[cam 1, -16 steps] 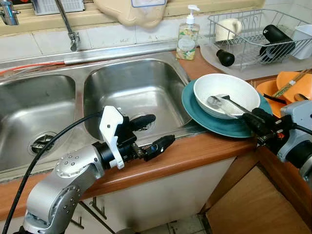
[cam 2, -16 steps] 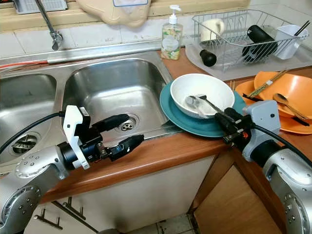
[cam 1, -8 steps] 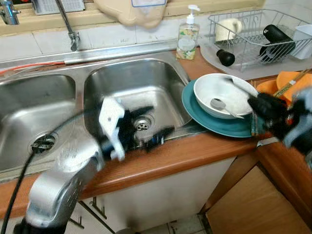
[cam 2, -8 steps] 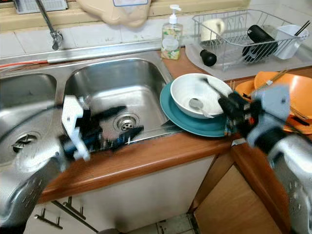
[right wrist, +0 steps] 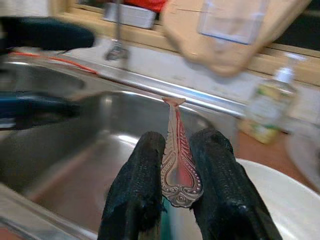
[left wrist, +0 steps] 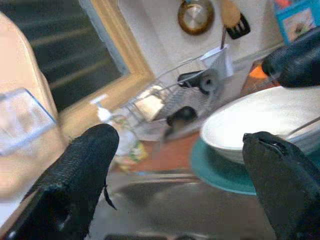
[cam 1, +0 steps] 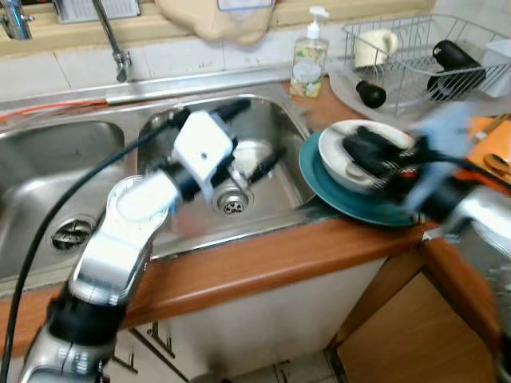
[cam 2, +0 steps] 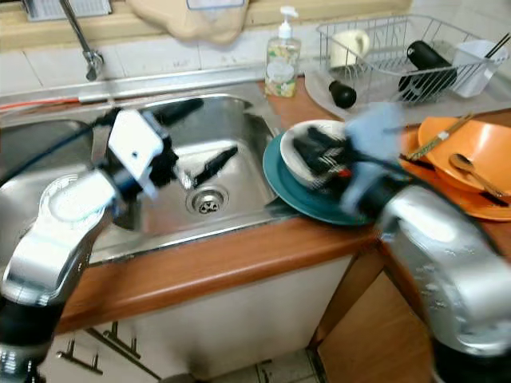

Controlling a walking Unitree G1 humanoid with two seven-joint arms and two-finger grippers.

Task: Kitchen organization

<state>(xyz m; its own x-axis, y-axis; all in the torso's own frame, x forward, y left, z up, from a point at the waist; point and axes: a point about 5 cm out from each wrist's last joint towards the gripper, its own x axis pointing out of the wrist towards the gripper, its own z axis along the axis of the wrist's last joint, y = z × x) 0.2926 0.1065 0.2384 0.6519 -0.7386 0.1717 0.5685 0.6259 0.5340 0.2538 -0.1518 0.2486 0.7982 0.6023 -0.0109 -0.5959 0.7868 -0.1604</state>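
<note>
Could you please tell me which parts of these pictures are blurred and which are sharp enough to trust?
Left eye view: both arms smear with motion, the right hand over the white bowl worst; the dish rack is crisp. Left wrist view: its open fingers are sharp, the background soft. Right wrist view: the utensil handle pinched in the fingers is clear, the sink blurred.

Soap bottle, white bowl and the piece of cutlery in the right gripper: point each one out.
soap bottle (cam 2: 281, 68): right eye view, on its label.
white bowl (left wrist: 260, 117): left wrist view, on its outer wall.
cutlery handle (right wrist: 176, 165): right wrist view, on the ornate metal between the right gripper's fingers.
</note>
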